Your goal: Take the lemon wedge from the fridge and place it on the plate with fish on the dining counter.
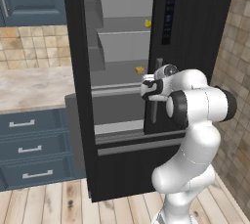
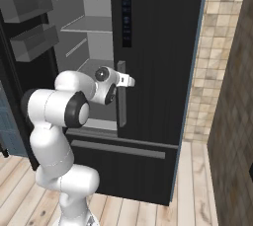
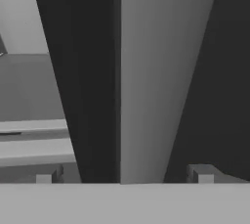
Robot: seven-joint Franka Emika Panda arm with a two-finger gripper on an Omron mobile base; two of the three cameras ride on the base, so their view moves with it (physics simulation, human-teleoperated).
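Note:
The black fridge point(image 1: 195, 22) has its left door swung open and its right door shut. The lemon wedge point(image 1: 148, 23), tiny and bright yellow, lies on an upper shelf near the right door's edge. My gripper point(image 1: 147, 90) is open at the right door's grey vertical handle point(image 2: 121, 109). In the hand view that handle point(image 3: 146, 71) runs up between my spread fingertips point(image 3: 200, 174), and the gripper point(image 3: 124, 175) holds nothing. The wedge is above and behind the hand. The plate, the fish and the dining counter are out of view.
A darker orange-yellow chunk point(image 1: 140, 70) sits on the lower shelf, just left of the hand. The open left door point(image 1: 78, 96) carries grey bins point(image 1: 93, 8). A beige worktop point(image 1: 34, 88) over blue drawers lies to the left, and a tiled wall point(image 2: 217, 72) to the right.

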